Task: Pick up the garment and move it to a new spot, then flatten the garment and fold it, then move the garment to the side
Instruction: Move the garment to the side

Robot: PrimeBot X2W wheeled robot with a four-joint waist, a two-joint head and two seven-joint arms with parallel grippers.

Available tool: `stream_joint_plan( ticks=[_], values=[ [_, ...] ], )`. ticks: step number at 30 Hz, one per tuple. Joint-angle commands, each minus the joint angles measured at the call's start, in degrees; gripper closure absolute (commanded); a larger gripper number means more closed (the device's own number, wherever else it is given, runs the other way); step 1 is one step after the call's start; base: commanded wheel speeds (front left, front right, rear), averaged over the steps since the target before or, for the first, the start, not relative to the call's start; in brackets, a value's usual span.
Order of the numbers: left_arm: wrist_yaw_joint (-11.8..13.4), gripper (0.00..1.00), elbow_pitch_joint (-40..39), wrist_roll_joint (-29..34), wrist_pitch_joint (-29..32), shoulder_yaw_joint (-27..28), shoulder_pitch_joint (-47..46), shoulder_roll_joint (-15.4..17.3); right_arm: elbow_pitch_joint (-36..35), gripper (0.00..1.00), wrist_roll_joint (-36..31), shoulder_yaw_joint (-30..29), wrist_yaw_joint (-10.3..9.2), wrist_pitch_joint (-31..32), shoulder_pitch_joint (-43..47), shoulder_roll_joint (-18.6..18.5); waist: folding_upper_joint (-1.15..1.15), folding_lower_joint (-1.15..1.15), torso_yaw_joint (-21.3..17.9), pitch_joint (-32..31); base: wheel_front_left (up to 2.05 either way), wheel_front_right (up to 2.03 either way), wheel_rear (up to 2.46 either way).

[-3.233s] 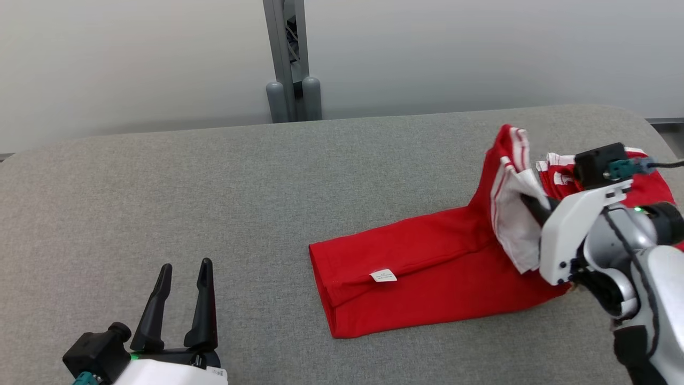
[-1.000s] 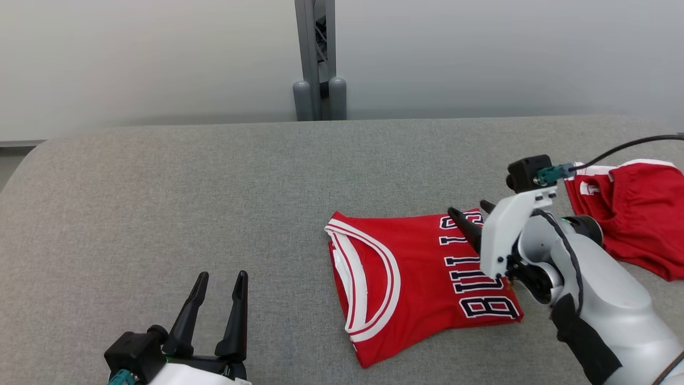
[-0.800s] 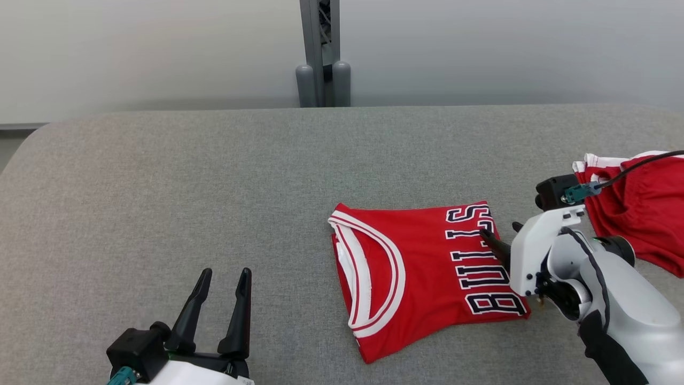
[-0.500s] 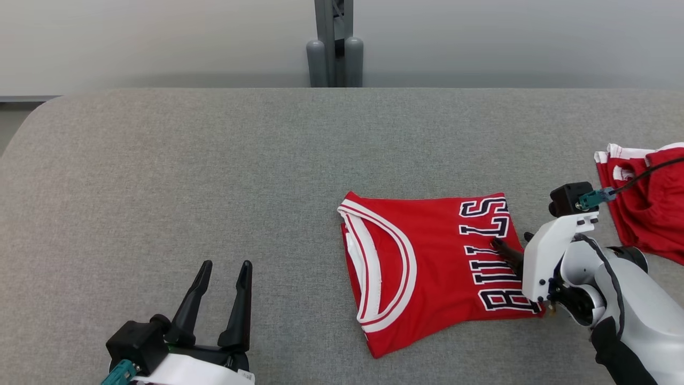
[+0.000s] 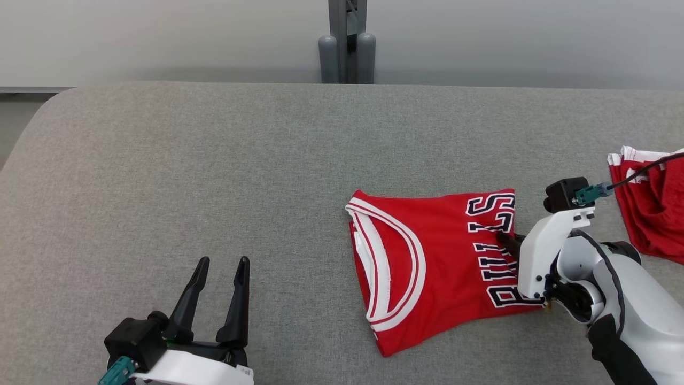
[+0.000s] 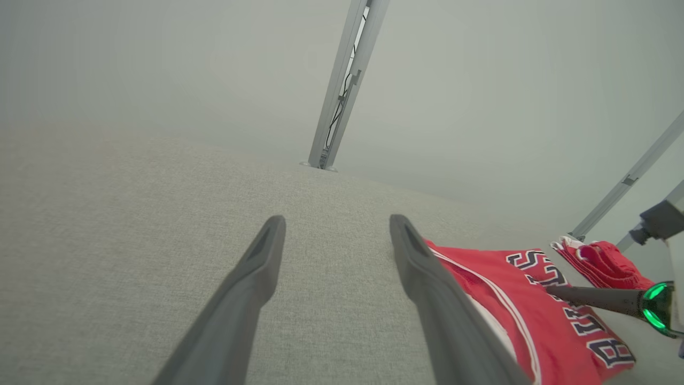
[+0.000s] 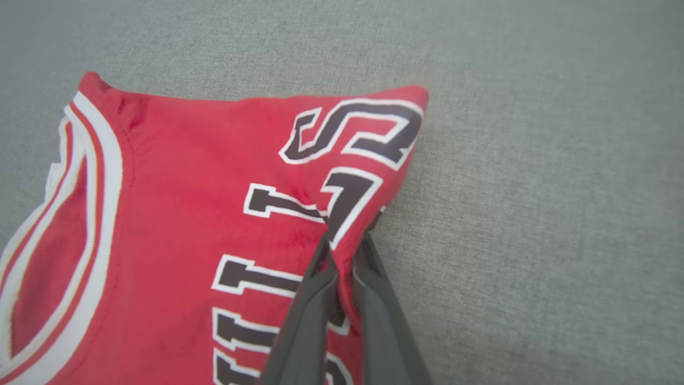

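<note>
The garment (image 5: 427,256) is a red jersey with white trim and dark lettering, lying folded on the grey table (image 5: 214,176), right of centre. My right gripper (image 5: 507,240) is shut on the garment's right edge, at the lettering. The right wrist view shows the fingers (image 7: 315,299) pressed together with a raised fold of the red cloth (image 7: 203,176) pinched between them. My left gripper (image 5: 223,262) stands open above bare table at the lower left, well away from the garment. Its two fingers (image 6: 256,278) spread wide in the left wrist view, where the jersey (image 6: 534,321) lies at the lower right.
Another red cloth with white trim (image 5: 652,214) lies crumpled at the table's far right edge, just beyond my right arm. A grey post (image 5: 347,43) stands behind the table's back edge. The table's left corner is rounded.
My right gripper came down to the jersey's right edge and shut on the cloth, lifting a small fold. The head camera has shifted. The left gripper stays open.
</note>
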Motion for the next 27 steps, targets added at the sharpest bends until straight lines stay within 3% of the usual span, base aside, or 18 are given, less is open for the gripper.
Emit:
stream_joint_plan(
  ticks=[1,7,20,27],
  values=[
    [0.32,0.00,-0.13,-0.21,-0.18,0.17,-0.56,0.32,-0.37,1.00,-0.24,-0.39,-0.02,-0.67,0.02,-0.61,0.00,0.00,-0.33,-0.18,0.00,0.00,0.00],
    [0.46,0.00,-0.74,-0.01,-0.32,0.21,-0.27,0.65,-3.03,1.00,-2.21,-1.03,-0.02,-1.22,-0.94,-2.00,0.00,0.00,-3.08,-1.04,0.00,0.00,0.00],
    [1.02,0.00,-1.92,1.02,-0.66,0.23,-1.16,1.10,-11.77,1.00,-7.40,-4.45,-0.02,2.41,-0.87,-5.69,0.00,0.00,-14.53,-1.94,0.00,0.00,0.00],
    [0.93,0.00,-1.70,1.11,-0.48,0.01,-2.28,1.53,-14.53,1.00,-8.96,-6.56,-0.02,3.71,-0.17,-5.30,0.00,0.00,-16.61,-1.25,0.00,0.00,0.00]
  ],
)
